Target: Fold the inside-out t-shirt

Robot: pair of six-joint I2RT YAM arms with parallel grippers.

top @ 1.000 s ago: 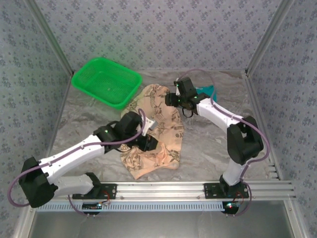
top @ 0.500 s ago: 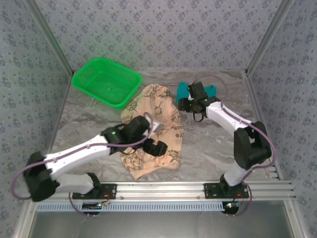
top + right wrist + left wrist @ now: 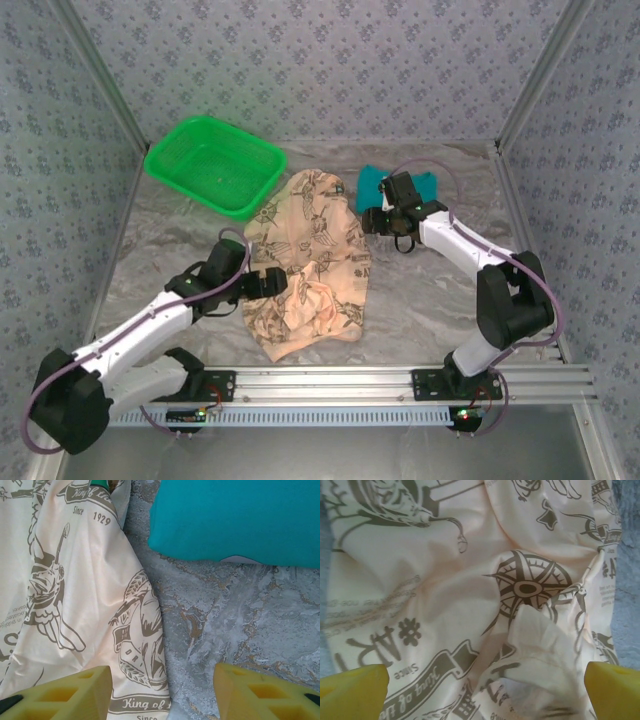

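The inside-out t-shirt (image 3: 312, 250), peach with dark brown prints, lies crumpled in the middle of the table. My left gripper (image 3: 277, 285) is at its left edge, open, with nothing held. In the left wrist view the t-shirt (image 3: 445, 580) lies under the open left gripper (image 3: 482, 700), and a paler cream fold (image 3: 540, 635) stands up near the right finger. My right gripper (image 3: 388, 228) hovers at the shirt's upper right edge. In the right wrist view the right gripper (image 3: 160, 695) is open, straddling the t-shirt's edge (image 3: 90, 605) and bare table.
A green basket (image 3: 215, 165) stands at the back left. A folded teal garment (image 3: 372, 182) lies behind the right gripper; it is the teal garment (image 3: 235, 520) at the top of the right wrist view. The marbled table (image 3: 440, 300) is walled on three sides.
My left gripper opened, let go of the shirt fold and drew back to the left edge of the shirt. My right gripper shifted right and toward the front, still at the shirt's edge.
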